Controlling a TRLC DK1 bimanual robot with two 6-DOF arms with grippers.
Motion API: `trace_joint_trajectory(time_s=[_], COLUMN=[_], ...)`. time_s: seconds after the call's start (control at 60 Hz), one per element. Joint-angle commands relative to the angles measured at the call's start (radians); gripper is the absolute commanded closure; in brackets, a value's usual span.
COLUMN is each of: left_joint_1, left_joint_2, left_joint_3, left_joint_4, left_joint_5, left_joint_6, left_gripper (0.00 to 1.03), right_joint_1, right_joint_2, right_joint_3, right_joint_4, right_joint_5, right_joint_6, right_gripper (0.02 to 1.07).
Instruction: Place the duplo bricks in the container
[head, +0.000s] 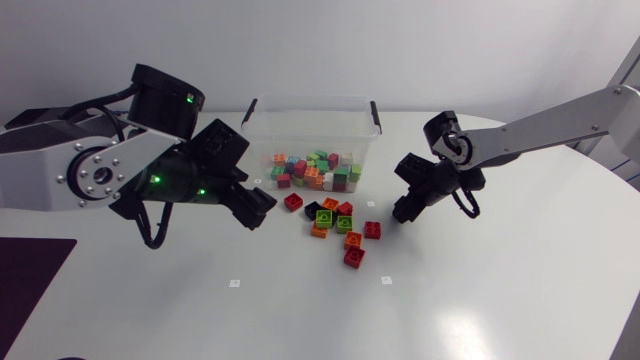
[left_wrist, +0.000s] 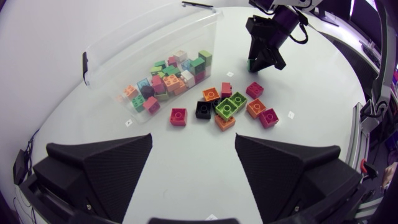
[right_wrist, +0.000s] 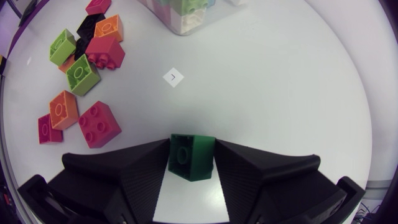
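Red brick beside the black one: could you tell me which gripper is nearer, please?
Left. The left gripper is open high above the table, still short of the red brick; the right gripper sits past the whole pile, shut on a green brick.

The table (head: 500, 300) is looking smooth, white and faintly sheeny. The container (head: 262, 135) is showing clear, glossy plastic walls. The duplo bricks (head: 352, 240) are gleaming as hard, smooth plastic, the dark green brick (right_wrist: 191, 163) likewise. The left pincer (left_wrist: 193, 155) and right pincer (right_wrist: 193, 155) are looking matt black, and the right arm link (head: 560, 125) is showing satin silver-grey.
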Motion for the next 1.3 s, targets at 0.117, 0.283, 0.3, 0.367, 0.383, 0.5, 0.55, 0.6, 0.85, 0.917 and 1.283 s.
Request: trace_joint_trajectory(time_s=[0.117, 0.283, 0.3, 0.367, 0.383, 0.5, 0.55, 0.6, 0.85, 0.917, 1.283], left_joint_1=[-0.017, -0.018, -0.018, -0.023, -0.025, -0.026, -0.031, -0.035, -0.043, -0.045, -0.054], left_joint_2=[0.015, 0.018, 0.018, 0.018, 0.018, 0.018, 0.018, 0.017, 0.015, 0.015, 0.017], left_joint_3=[-0.033, -0.034, -0.036, -0.036, -0.036, -0.041, -0.044, -0.047, -0.057, -0.062, -0.077], left_joint_4=[-0.004, 0.002, 0.000, 0.002, 0.000, 0.002, 0.002, 0.003, 0.005, 0.006, 0.017], left_joint_5=[-0.003, -0.006, -0.006, -0.011, -0.011, -0.011, -0.011, -0.011, -0.018, -0.022, -0.041], left_joint_6=[0.022, 0.025, 0.025, 0.023, 0.025, 0.023, 0.023, 0.025, 0.025, 0.025, 0.020], left_gripper=[0.11, 0.11, 0.11, 0.11, 0.11, 0.11, 0.11, 0.11, 0.11, 0.11, 0.11], right_joint_1=[-0.010, -0.008, -0.010, -0.010, -0.010, -0.010, -0.011, -0.019, -0.083, -0.122, -0.146], right_joint_2=[0.025, 0.021, 0.019, 0.005, 0.001, -0.027, -0.033, -0.038, -0.143, -0.145, -0.080], right_joint_3=[0.023, 0.008, 0.004, -0.009, -0.012, -0.040, -0.045, -0.051, -0.080, -0.051, 0.087], right_joint_4=[-0.032, -0.039, -0.039, -0.039, -0.039, -0.037, -0.032, -0.026, -0.031, -0.059, -0.260], right_joint_5=[0.006, 0.006, 0.006, 0.006, 0.006, 0.007, 0.007, 0.006, 0.013, 0.013, 0.217], right_joint_6=[-0.043, -0.054, -0.054, -0.054, -0.056, -0.059, -0.059, -0.056, -0.099, -0.112, 0.153], right_gripper=[0.63, 0.72, 0.72, 0.73, 0.73, 0.73, 0.73, 0.68, 0.12, 0.12, 0.13])
